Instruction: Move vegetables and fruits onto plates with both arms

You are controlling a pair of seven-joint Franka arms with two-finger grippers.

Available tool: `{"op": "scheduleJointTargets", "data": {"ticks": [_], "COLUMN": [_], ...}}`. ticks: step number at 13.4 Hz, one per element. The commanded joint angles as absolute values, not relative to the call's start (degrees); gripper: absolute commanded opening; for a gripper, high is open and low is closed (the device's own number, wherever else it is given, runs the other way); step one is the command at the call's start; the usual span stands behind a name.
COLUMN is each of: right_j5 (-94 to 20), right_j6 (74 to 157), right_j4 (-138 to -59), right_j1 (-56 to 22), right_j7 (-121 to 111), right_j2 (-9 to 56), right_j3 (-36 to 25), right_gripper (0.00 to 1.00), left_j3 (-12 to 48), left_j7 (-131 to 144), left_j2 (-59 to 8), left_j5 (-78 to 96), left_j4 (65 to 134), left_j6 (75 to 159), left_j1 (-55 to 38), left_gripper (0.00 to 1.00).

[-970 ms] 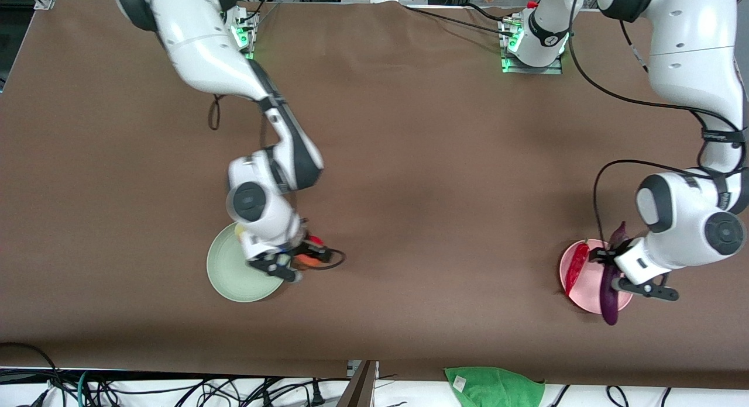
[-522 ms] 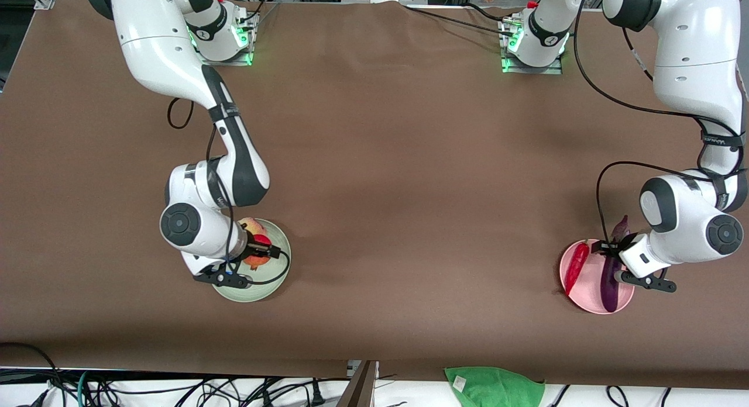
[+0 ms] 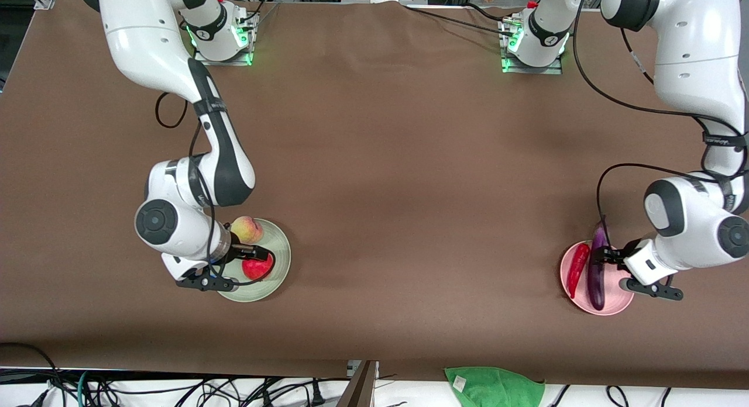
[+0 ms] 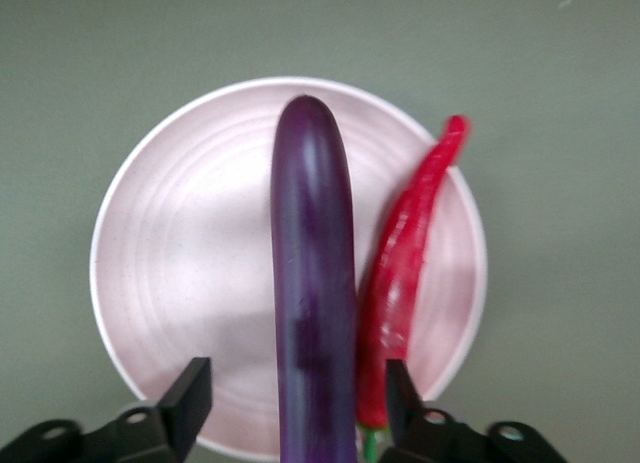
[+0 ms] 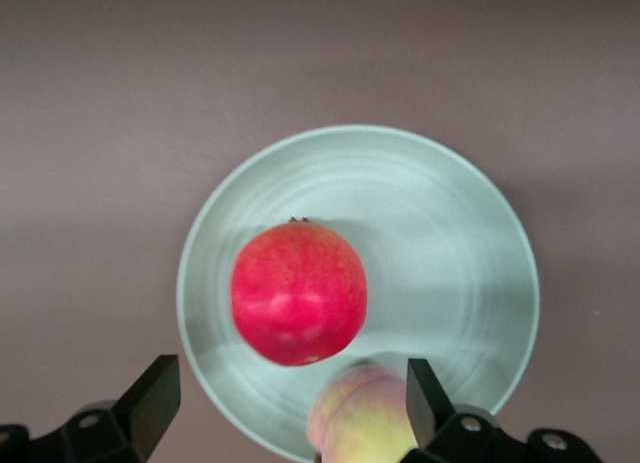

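The pale mint plate (image 3: 279, 246) holds the peach (image 3: 246, 228) and the round red fruit (image 3: 257, 268). My right gripper (image 3: 248, 254) hovers open and empty just over that plate. In the right wrist view its gripper (image 5: 290, 388) shows jaws wide apart above the red fruit (image 5: 298, 291), the peach (image 5: 365, 415) and the plate (image 5: 440, 253). The pink plate (image 3: 617, 296) holds the purple eggplant (image 3: 597, 269) and red chili (image 3: 576, 266) side by side. My left gripper (image 3: 610, 258) is open, its fingers either side of the eggplant (image 4: 312, 283), apart from it, beside the chili (image 4: 405, 273).
The eggplant's stem end sticks out past the pink plate's (image 4: 190, 263) rim on the side farther from the front camera. A bright green cloth (image 3: 494, 386) lies off the table's edge nearest that camera. Brown table surface lies between the two plates.
My right gripper carried the red fruit over the mint plate and let it go; it now lies there. My left gripper released the eggplant, which now lies flat beside the chili.
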State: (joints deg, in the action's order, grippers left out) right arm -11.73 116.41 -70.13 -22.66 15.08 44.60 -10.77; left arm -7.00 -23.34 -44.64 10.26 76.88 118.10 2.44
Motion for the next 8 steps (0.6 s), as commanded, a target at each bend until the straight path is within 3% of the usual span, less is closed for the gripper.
{"op": "scheduleJointTargets", "data": {"ticks": [1, 4, 8], "right_j5": [-10.9, -10.5, -8.2], "right_j6": [109.8, 99.7, 98.2], "right_j4": [-71.6, -74.9, -91.6], "right_j1": [-22.3, -22.4, -22.4], "right_j7": [14.2, 13.4, 12.2], "right_j2": [37.4, 27.7, 10.7], "right_j3": [-11.5, -12.0, -14.7], "right_gripper": [1.0, 1.0, 1.0], "left_j3": [-7.2, -7.4, -7.5], "left_j7": [-20.8, -20.5, -19.4], "left_j2": [-41.8, -37.5, -30.6], "left_j5": [10.9, 10.5, 7.5], "left_j4": [71.3, 70.2, 68.3], "left_j6": [106.8, 100.3, 92.0], "left_j1": [2.2, 2.3, 2.1], "left_gripper": [1.0, 1.0, 1.0]}}
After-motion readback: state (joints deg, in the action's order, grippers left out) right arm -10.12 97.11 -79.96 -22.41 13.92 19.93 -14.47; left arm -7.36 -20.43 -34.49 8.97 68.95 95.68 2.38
